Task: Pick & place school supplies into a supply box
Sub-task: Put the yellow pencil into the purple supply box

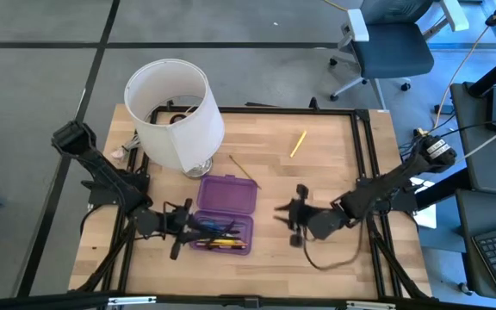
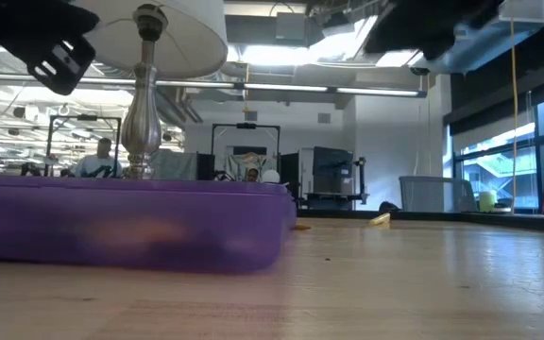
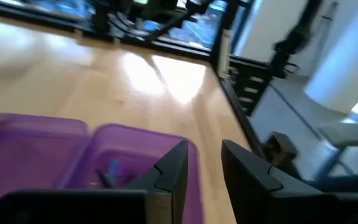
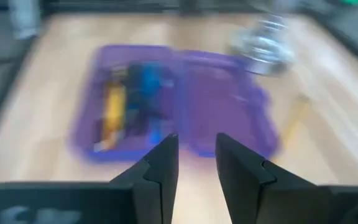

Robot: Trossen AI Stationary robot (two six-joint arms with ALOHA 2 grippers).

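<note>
Overhead view of a wooden surface w/ two dark robot arms. The purple supply box lies open near the front centre, lid half toward the back, tray half toward the front holding yellow pencils, blue-handled scissors & dark pens. The left tool sits at the tray's left end, well above it; its fingers stand a little apart w/ nothing between them. The right tool hovers over bare wood to the right of the box, apart from it, pointing at it; its fingers show a narrow gap, holding nothing. One yellow pencil lies alone toward the back right. A thin wooden pencil lies just behind the lid. A white lampshade on a metal base stands at back left, near the box.
</note>
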